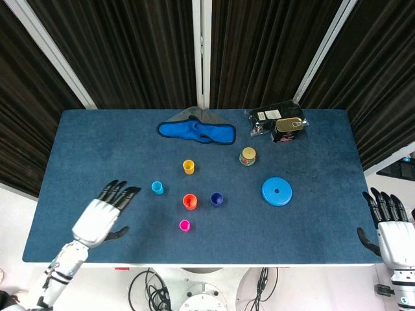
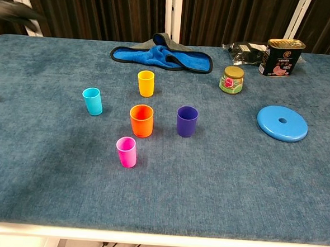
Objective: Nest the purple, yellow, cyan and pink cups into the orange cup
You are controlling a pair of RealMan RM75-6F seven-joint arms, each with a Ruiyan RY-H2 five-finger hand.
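Blue felt-topped table (image 1: pixel 78 142), white edge along front. Black pleated curtains (image 1: pixel 130 45) behind, white frame bars (image 1: pixel 205 52) running across them. Pale floor below, tangle of black cables (image 1: pixel 152 288) under front edge. Lighting even, pretty flat.

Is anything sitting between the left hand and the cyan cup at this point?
No. In the head view only bare blue table separates the left hand from the cyan cup; the hand is open and holds nothing.
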